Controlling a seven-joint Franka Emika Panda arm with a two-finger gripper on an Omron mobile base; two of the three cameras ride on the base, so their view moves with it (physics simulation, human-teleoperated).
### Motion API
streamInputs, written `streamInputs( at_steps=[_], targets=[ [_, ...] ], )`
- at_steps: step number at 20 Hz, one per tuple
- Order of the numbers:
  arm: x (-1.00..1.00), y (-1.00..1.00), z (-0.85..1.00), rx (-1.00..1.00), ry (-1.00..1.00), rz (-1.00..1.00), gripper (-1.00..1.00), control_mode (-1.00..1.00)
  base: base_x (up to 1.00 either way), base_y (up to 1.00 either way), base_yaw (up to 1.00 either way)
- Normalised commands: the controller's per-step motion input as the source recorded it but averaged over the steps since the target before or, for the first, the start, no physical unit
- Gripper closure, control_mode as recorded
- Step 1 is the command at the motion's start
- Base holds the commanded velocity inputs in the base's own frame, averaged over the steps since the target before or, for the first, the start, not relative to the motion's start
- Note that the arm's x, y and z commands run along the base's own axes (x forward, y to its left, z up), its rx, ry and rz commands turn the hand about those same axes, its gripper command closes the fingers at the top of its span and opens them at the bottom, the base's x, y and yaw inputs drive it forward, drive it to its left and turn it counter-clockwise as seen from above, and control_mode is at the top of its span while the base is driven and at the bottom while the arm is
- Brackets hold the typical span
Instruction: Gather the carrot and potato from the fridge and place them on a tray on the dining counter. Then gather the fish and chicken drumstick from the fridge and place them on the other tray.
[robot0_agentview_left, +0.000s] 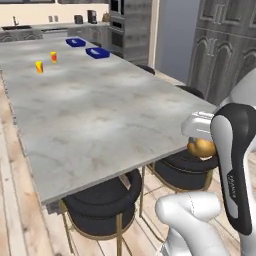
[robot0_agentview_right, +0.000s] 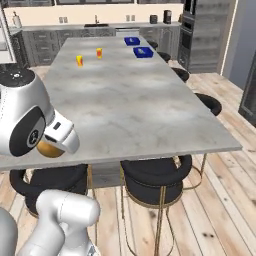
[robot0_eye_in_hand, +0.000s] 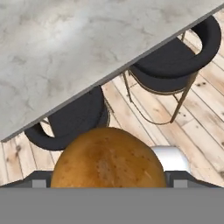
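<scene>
My gripper (robot0_eye_in_hand: 109, 181) is shut on a round brown potato (robot0_eye_in_hand: 109, 157), which bulges up between the two fingers. From the base, the potato (robot0_agentview_left: 201, 147) (robot0_agentview_right: 50, 149) hangs under the white hand, just off the near edge of the grey marble dining counter (robot0_agentview_left: 100, 115) (robot0_agentview_right: 130, 100). Two blue trays (robot0_agentview_left: 97, 52) (robot0_agentview_left: 75, 42) lie at the counter's far end, also seen from the right side as trays (robot0_agentview_right: 143, 52) (robot0_agentview_right: 132, 41). The carrot, fish, chicken drumstick and fridge are out of view.
Two small orange-yellow cups (robot0_agentview_left: 39, 66) (robot0_agentview_left: 53, 57) stand on the far left part of the counter. Black round stools (robot0_agentview_left: 102, 200) (robot0_agentview_left: 187, 167) (robot0_eye_in_hand: 170, 61) are tucked under the near edge. Wooden floor runs along the counter's right side, with dark cabinets behind.
</scene>
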Motion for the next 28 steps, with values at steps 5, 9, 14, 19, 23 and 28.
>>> streamInputs(
  at_steps=[5, 9, 14, 19, 23, 28],
  targets=[
    [0.0, 0.0, 0.0, 0.0, 0.0, 0.0, 1.0, 1.0, 0.0, -1.0, 0.0],
    [0.0, 0.0, 0.0, 0.0, 0.0, 0.0, 1.0, 1.0, 0.0, -1.0, 0.0],
    [0.0, 0.0, 0.0, 0.0, 0.0, 0.0, 1.0, 1.0, 0.0, -1.0, 0.0],
    [0.0, 0.0, 0.0, 0.0, 0.0, 0.0, 1.0, 1.0, 0.0, -1.0, 0.0],
    [0.0, 0.0, 0.0, 0.0, 0.0, 0.0, 1.0, 1.0, 0.04, -1.0, 0.0],
    [0.0, 0.0, 0.0, 0.0, 0.0, 0.0, 1.0, 1.0, 0.24, -1.0, 0.0]
  ],
)
